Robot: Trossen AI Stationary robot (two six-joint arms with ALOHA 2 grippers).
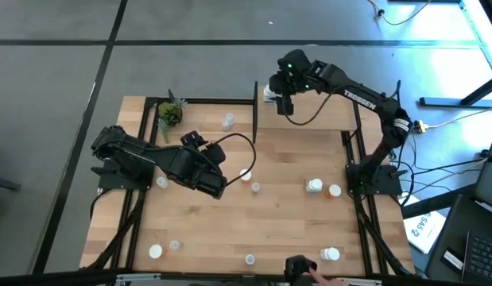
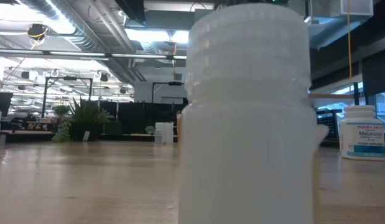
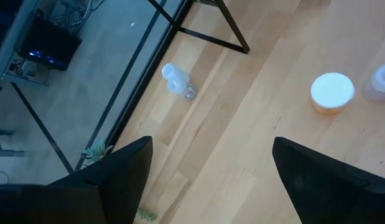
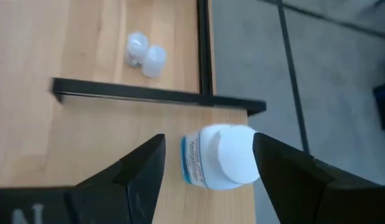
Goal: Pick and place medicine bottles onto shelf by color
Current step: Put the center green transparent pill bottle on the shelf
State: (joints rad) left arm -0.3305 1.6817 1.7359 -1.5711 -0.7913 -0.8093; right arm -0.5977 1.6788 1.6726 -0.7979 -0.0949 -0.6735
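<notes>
**Inspector:** White, opaque, with a blue-printed label: that is the medicine bottle (image 4: 218, 163) now standing on the shelf (image 1: 309, 117) at its far corner. The right end effector (image 4: 208, 171) sits over it, fingers on either side.

**Second:** Grasping or released?

**Inspector:** In the right wrist view a gap shows between the left finger and the bottle wall, so I judge it released, jaws apart, bottle standing on its own. It stands very near the shelf's edge, with the floor just beyond.

**Second:** Risk?

**Inspector:** A retreat that drifts sideways could let a finger clip the cap and tip the bottle off the edge. A straight lift would avoid it.

**Second:** The left arm?

**Inspector:** The left end effector (image 1: 215, 187) hovers over the middle of the surface (image 1: 285, 222), fingers spread wide, holding nothing. An orange bottle with a white cap (image 3: 332, 93) stands ahead of it, a clear bottle (image 3: 382, 84) just beside that. Two more clear bottles stand side by side near the surface's rim.

**Second:** Hazard there?

**Inspector:** Closing on the orange bottle could nudge its clear neighbour over. The two near the rim could tip if touched. More bottles (image 1: 314, 185) remain scattered across the surface, and one white bottle (image 2: 248, 118) blocks the middle of the low view.
</notes>
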